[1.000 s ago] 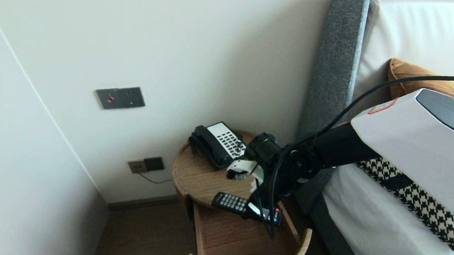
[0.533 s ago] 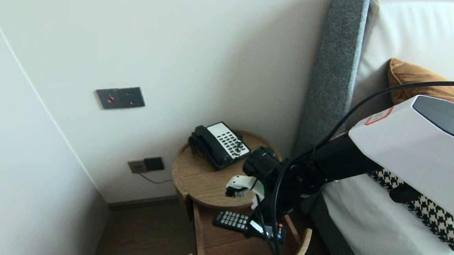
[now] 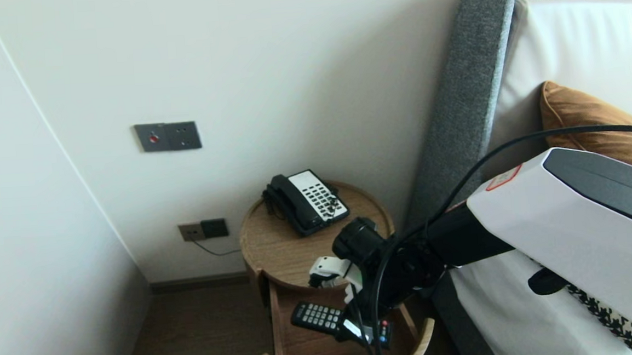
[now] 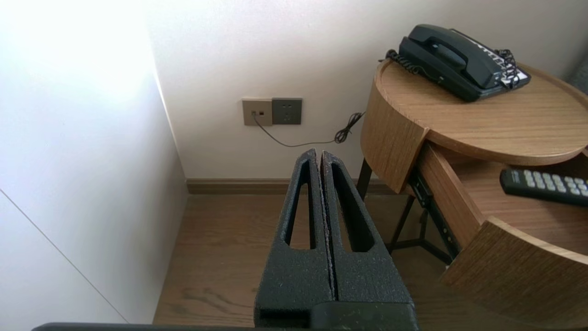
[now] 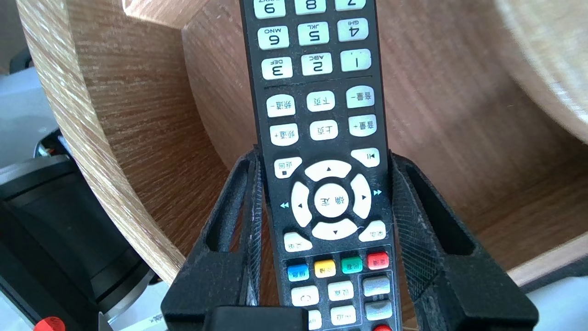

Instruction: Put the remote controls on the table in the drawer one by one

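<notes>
Over the open drawer (image 3: 304, 351), remote (image 5: 321, 115) pinched in right pincer (image 5: 324, 158) (buttons up), left pincer (image 4: 320, 156) pressed together

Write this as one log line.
right gripper: shut on remote | remote: over open drawer | left gripper: shut, beside table

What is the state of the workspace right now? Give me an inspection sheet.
Surface: round wooden bedside table, its drawer pulled open.
Job's things: remote control, buttons up, over the open drawer; whether it touches the drawer floor cannot be told.
Clutter: telephone on the tabletop.
Grippers: right gripper fingers clamp the remote control's sides; left gripper fingers shut, parked beside the table above the floor.
Cables: coiled phone cord; thin wire from the wall socket; arm cable.
Surroundings: switch panel, grey headboard, orange cushion.
</notes>
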You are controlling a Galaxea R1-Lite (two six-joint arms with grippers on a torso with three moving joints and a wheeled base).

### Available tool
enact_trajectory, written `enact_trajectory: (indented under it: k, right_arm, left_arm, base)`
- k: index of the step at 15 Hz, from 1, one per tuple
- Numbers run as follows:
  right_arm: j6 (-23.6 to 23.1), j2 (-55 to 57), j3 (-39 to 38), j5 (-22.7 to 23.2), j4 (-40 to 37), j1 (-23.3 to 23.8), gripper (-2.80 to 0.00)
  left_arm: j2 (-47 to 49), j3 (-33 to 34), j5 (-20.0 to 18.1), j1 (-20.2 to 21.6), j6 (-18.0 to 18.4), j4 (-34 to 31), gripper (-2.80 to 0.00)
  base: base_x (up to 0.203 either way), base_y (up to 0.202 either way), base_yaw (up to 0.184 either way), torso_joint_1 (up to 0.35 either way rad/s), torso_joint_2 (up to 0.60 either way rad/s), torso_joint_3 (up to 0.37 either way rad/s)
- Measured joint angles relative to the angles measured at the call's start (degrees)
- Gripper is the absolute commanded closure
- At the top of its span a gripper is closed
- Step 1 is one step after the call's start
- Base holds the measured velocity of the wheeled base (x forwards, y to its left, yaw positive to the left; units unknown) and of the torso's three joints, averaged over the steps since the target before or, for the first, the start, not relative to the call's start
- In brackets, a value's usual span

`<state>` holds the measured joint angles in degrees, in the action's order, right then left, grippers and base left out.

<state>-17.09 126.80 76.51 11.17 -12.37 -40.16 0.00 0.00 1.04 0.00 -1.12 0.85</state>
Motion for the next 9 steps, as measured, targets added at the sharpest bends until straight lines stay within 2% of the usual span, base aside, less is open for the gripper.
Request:
enact_trajectory:
  k: [4,7,9]
  right_arm:
    - [-0.48,1.33,0.20,-0.09,0.09,-0.79,0.00]
    - [-4.34,2.55,0.30,-0.13,0.06,-1.04,0.00]
    - [-5.25,3.26,0.64,-0.32,0.13,-1.09,0.00]
  left_arm:
    - [0.00,0.00,0.00,0.00,0.02,0.00,0.00]
    - [0.00,0.00,0.00,0.00,0.01,0.00,0.00]
    - [0.00,0.00,0.00,0.00,0.00,0.02,0.00]
  base:
    - [0.000,0.000,0.000,0.000,0.00,0.000]
    - [0.000,0.000,0.000,0.000,0.00,0.000]
    - [0.000,0.000,0.000,0.000,0.00,0.000]
